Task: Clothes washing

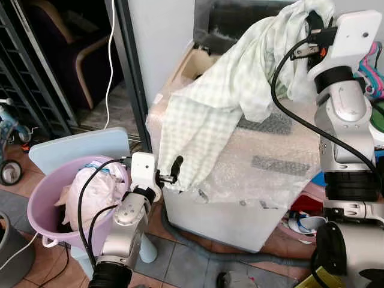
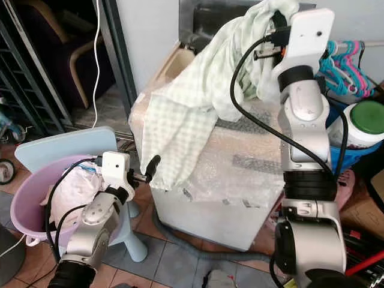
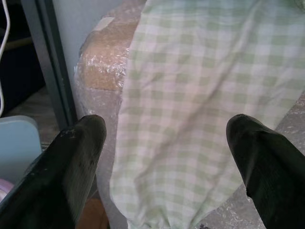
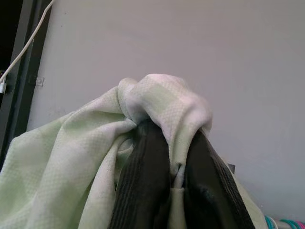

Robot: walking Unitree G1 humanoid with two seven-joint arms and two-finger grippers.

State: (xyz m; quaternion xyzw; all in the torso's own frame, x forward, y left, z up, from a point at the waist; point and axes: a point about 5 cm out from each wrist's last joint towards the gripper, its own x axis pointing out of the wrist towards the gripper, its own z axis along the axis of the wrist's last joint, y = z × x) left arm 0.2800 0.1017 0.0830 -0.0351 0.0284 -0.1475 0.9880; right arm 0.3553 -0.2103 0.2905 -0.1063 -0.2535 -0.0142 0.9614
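Right gripper (image 4: 174,181): my fingers pinched tight on a bunch of the pale green checked cotton cloth (image 1: 240,84), raised high.
Cloth: hangs from that grip, draping down across the bubble-wrapped white washing machine (image 1: 264,180) to its front corner.
Left gripper (image 3: 167,157): my fingers spread wide, empty, aimed at the hanging hem.
Key relation: hem lies straight ahead, just beside my left fingertips; long axis slants up toward my right.

Right gripper (image 4: 177,167) raised, fingers pinched; left gripper (image 3: 167,157) low, fingers spread.
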